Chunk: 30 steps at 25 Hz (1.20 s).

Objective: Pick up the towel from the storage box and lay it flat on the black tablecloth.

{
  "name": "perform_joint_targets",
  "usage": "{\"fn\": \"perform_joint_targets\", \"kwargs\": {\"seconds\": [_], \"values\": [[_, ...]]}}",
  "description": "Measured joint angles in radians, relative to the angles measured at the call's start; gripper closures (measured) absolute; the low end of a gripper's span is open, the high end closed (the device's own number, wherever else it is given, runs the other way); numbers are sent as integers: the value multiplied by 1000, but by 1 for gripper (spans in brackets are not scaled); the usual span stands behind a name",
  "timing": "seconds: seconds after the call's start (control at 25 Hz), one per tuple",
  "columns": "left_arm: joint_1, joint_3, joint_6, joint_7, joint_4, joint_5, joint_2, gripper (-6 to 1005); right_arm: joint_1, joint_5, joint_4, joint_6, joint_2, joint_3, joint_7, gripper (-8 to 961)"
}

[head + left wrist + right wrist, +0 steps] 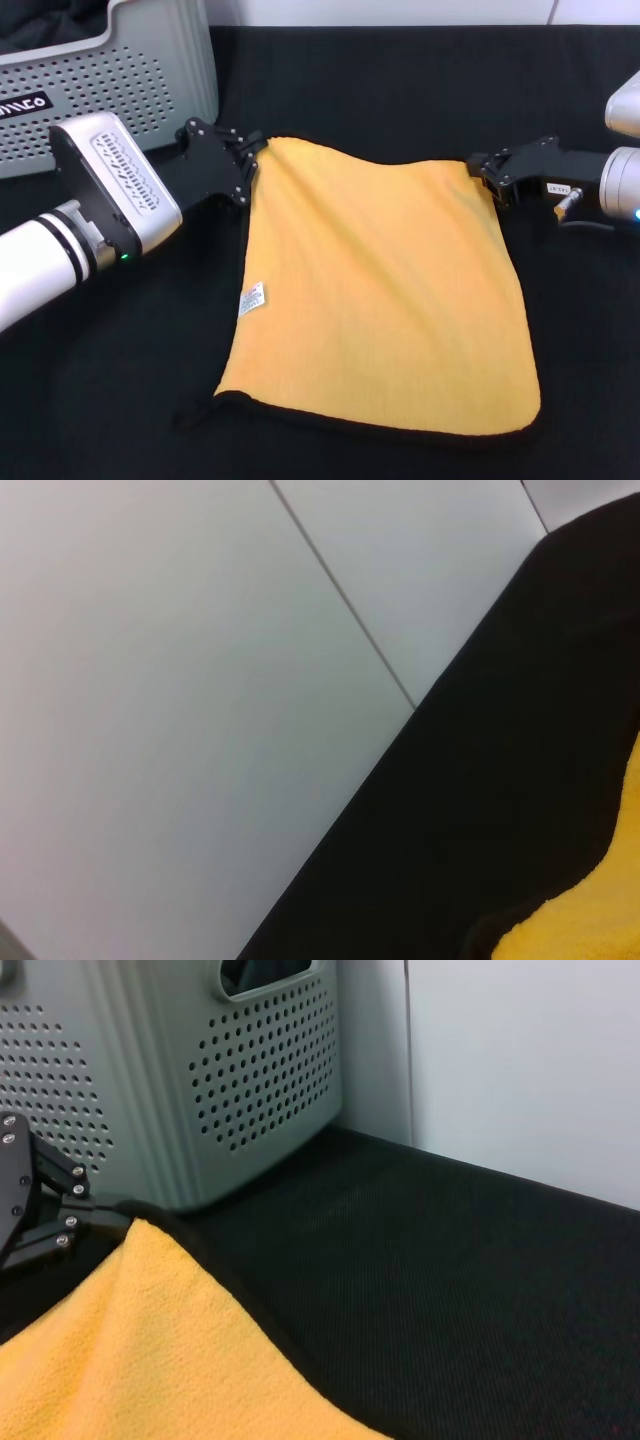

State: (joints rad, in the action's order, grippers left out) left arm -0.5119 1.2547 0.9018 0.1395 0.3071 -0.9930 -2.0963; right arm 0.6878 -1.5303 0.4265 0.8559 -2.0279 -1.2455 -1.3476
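The towel lies spread yellow-orange face up on the black tablecloth, near its middle, with a thin black stitched border along its near edge and a small white care tag at its left edge. Its two far corners are each held by a gripper; the near edge rests on the cloth, and the near left corner curls slightly.

The left arm comes in low from the near left edge of the tablecloth, its white and silver wrist angled toward the far right. The left gripper has its black fingers pressed together on the towel's far left corner, just in front of the storage box.

That light grey perforated basket stands at the far left corner of the tablecloth, touching it. A dark bundle of fabric shows over its rim in the head view and through the handle slot in the right wrist view; what it is cannot be told.

The right arm reaches in from the right edge, roughly level and pointing left. The right gripper pinches the towel's far right corner, its fingers closed on the fabric.
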Motion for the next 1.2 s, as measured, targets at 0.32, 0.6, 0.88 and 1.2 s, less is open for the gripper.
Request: {"fn": "perform_joint_targets", "kwargs": {"seconds": [0.32, 0.6, 0.88, 1.2], "values": [[1, 4, 0, -139, -37, 76, -6, 968, -17, 1, 5, -4, 0, -1, -5, 795], [-10, 3, -2, -232, -68, 95, -8, 968, -23, 1, 11, -52, 3, 7, -5, 794], [-5, 8, 16, -322, -90, 200, -12, 851, -60, 14, 69, -85, 0, 8, -1, 792], [36, 9, 108, -326, -93, 220, -7, 534, -190, 99, 226, 44, 7, 9, 6, 460]]}}
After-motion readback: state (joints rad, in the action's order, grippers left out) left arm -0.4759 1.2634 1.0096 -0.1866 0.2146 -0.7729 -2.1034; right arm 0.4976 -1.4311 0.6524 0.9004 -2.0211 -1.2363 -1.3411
